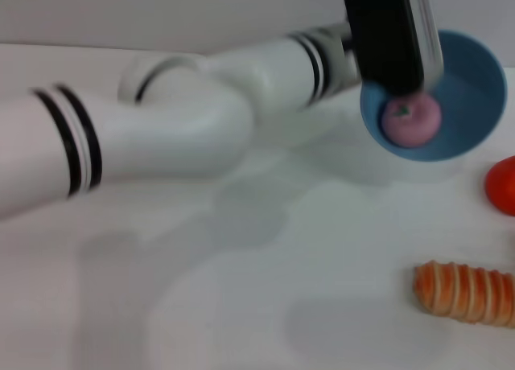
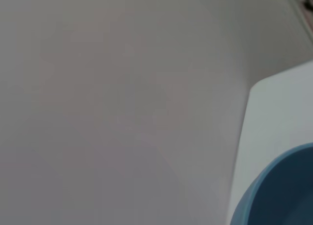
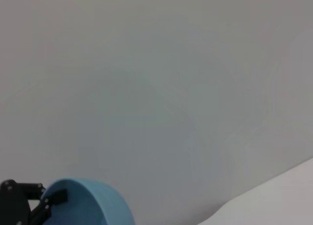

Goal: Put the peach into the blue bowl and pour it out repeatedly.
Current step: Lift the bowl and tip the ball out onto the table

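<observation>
1. Your peach [image 1: 411, 117] is sitting inside the blue bowl [image 1: 471, 80], down against the lower part of the wall, right under the black body of the left gripper [image 1: 392, 37].
2. The bowl is tipped hard, mouth facing the head camera, and it's lifted off the white table [image 1: 265, 306]. The peach hasn't dropped out.
3. The left gripper has the bowl by its rim on the upper-left edge. You can't see the fingertips in the head view, they're behind the gripper body, but the bowl hangs tilted in the air from that spot, so it's clamped on the rim.
4. The left wrist view only gives you a slice of blue bowl [image 2: 283, 191] in one corner plus blank wall and a bit of table.
5. The right wrist view catches the bowl [image 3: 83, 203] from farther off, with the left gripper's black fingers [image 3: 22, 200] at its edge.
6. The right gripper itself doesn't show anywhere.
7. Further out from the left gripper, on the table: a red-orange round fruit [image 1: 503, 185] just below the bowl at the edge, and an orange ribbed roll [image 1: 465, 292] nearer to you.
</observation>
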